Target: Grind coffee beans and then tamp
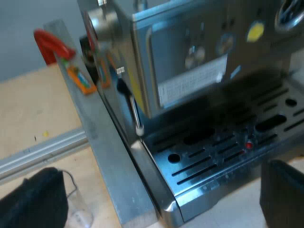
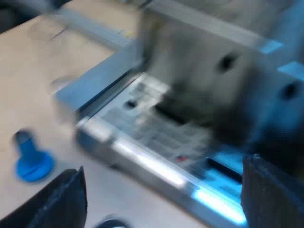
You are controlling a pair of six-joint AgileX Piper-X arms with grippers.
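Now both wide apart, empty: right gripper, left gripper. Tamper upright on table, ten o'clock off right gripper, near machine. Likely rigid, slick; pinch the stem. Red end of holder probably, past machine's side.

Pale wooden tabletop, plain grey wall behind it. Silver aluminium rail lies flat across the tabletop. Lighting soft and even, cool tint.
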